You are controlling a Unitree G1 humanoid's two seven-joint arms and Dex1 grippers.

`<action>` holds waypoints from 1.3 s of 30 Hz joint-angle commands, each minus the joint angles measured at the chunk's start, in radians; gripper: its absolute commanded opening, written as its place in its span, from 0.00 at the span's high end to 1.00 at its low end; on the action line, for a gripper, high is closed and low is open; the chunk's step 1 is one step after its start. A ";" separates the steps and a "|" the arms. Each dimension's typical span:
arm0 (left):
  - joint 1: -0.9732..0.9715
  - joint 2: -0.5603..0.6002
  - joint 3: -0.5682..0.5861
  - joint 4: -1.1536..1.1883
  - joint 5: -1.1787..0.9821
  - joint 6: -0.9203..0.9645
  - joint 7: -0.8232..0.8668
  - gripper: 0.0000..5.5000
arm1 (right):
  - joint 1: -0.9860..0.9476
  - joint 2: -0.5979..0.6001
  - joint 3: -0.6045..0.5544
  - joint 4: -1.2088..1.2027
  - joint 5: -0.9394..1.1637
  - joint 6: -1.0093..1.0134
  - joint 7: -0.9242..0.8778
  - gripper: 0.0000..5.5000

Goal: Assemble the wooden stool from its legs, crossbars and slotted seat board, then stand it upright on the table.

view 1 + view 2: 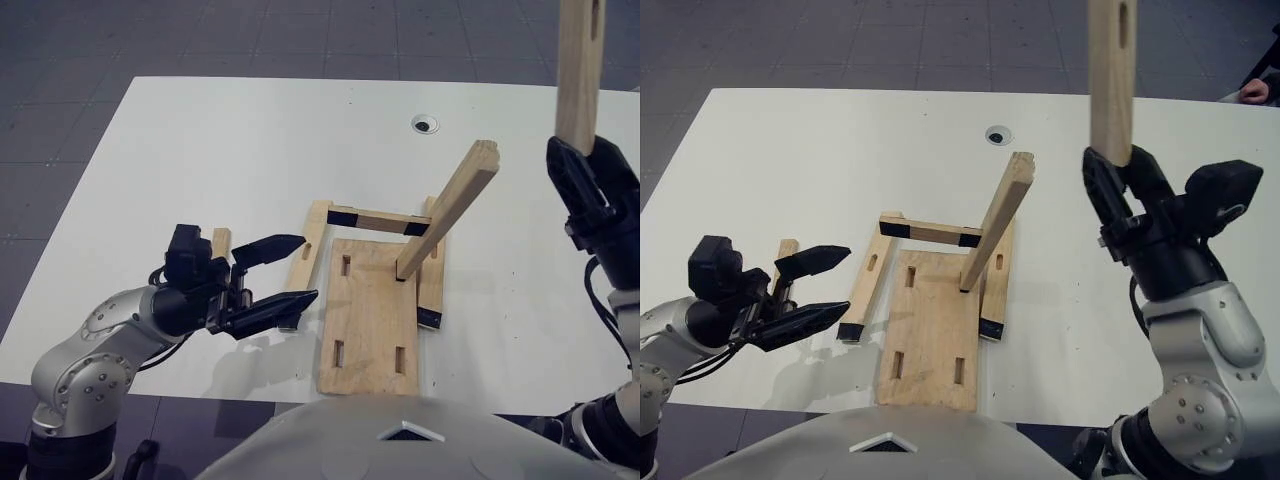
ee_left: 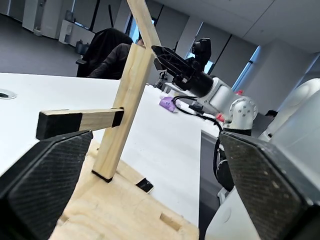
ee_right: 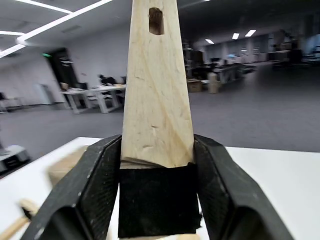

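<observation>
the right gripper, upper right of the frame, has its jaws pinching the black-tipped end of a pale wooden stool leg, long axis upright. the flat slotted wooden seat board lies lower centre on the white table, below and left of that leg. the left gripper, jaws spread, sits lower left, near the board.

No text, label, number or sign is legible. The seat board and the table show plain, unmarked surfaces.
</observation>
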 commanded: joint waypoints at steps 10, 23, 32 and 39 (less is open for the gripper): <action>-0.063 -0.028 -0.024 -0.016 -0.066 0.016 0.049 0.14 | 0.396 -0.392 0.114 -0.045 0.428 -0.390 0.393 0.62; -0.126 -0.104 -0.126 -0.148 -0.117 -0.031 0.018 0.14 | 0.373 -0.510 0.664 -0.045 0.070 -0.595 0.325 0.62; -0.166 -0.155 -0.179 -0.146 -0.089 -0.068 0.066 0.14 | 0.294 -0.519 0.813 -0.045 0.005 -0.599 0.242 0.62; -0.180 -0.202 -0.197 -0.127 -0.096 -0.090 0.128 0.26 | 0.277 -0.523 0.843 -0.045 0.005 -0.602 0.217 0.62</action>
